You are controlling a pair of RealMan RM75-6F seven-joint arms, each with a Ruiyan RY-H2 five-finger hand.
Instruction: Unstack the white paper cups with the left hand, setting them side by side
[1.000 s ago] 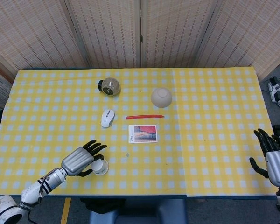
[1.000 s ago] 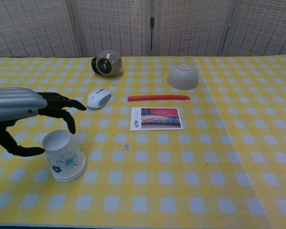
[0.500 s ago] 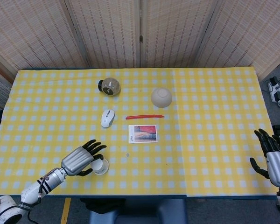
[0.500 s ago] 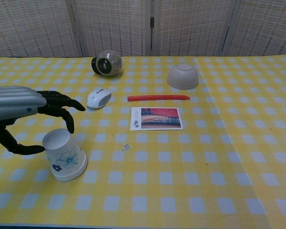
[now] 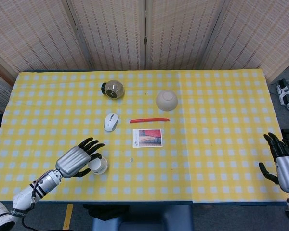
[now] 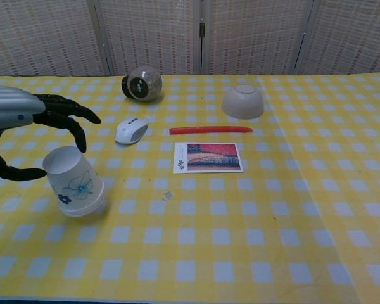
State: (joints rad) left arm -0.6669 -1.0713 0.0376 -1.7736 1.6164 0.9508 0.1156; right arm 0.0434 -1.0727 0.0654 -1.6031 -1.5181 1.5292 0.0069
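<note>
Cup [image 6: 74, 183] lifted; L robot hand [image 6: 25, 123] gripping.

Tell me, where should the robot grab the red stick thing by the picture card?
Probably the middle of the red stick, pinched from above. It lies flat and thin on the tablecloth, long side left to right, so fingers would best close across its narrow width. The picture card lies just nearer the robot, apart from it.
</note>
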